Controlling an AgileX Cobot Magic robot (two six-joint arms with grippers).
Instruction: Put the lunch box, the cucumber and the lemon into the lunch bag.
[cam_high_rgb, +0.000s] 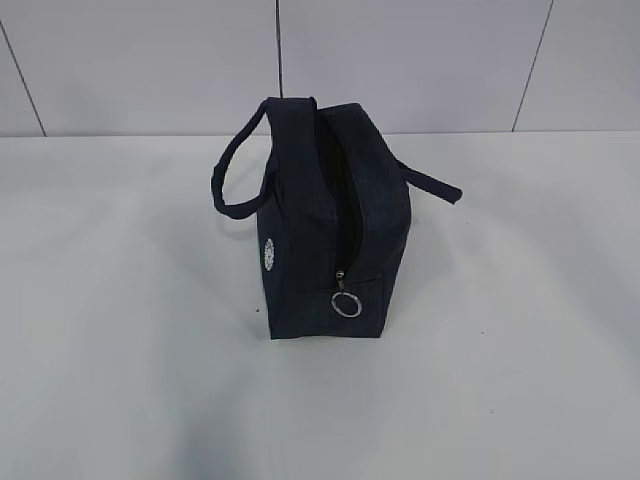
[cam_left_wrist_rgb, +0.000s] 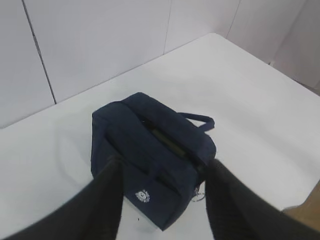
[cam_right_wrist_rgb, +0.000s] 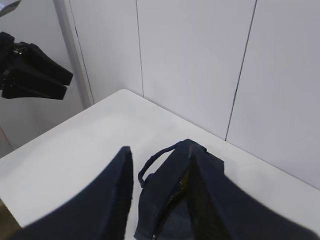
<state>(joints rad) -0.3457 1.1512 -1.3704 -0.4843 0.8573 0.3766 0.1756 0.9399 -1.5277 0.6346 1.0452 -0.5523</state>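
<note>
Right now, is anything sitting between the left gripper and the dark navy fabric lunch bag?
Nothing visible does. The left gripper hangs open above the dark navy fabric lunch bag, with only air between them, and the bag's zipper stands open.

We see the lunch bag (cam_high_rgb: 325, 250) in dark navy all over, handles included, with a small round white logo (cam_high_rgb: 268, 255) on its side and a silver metal ring pull (cam_high_rgb: 346, 304) just right of that logo. Table (cam_high_rgb: 120, 380) under the bag is plain white; wall panels (cam_high_rgb: 400, 60) behind the bag are pale grey-white with thin dark seams.
</note>
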